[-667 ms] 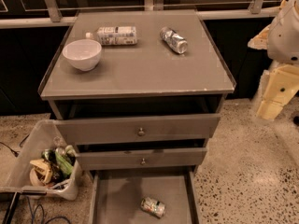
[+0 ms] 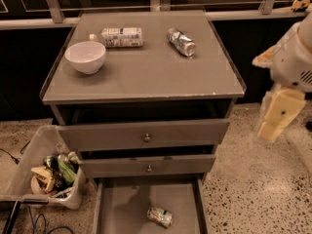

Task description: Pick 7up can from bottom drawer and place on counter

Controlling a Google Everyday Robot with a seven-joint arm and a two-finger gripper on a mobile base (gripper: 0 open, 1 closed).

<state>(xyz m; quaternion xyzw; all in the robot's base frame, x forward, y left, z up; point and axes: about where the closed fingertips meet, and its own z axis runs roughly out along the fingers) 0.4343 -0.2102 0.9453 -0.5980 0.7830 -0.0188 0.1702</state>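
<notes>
The 7up can (image 2: 160, 216) lies on its side on the floor of the open bottom drawer (image 2: 122, 208), near its front middle. The counter (image 2: 146, 72) is the grey cabinet top above the three drawers. My gripper (image 2: 278, 116) hangs at the right of the cabinet, beside the counter's front right corner and a little higher than the counter. It is well above and to the right of the can and holds nothing that I can see.
On the counter are a white bowl (image 2: 86, 56), a white-labelled clear bottle (image 2: 118, 37) lying down and a silver-grey can (image 2: 181, 41) on its side. The two upper drawers are slightly open. A clear bin of rubbish (image 2: 48, 179) stands on the floor at the left.
My arm at the right has come down a little. The can and the items on the counter have not moved.
</notes>
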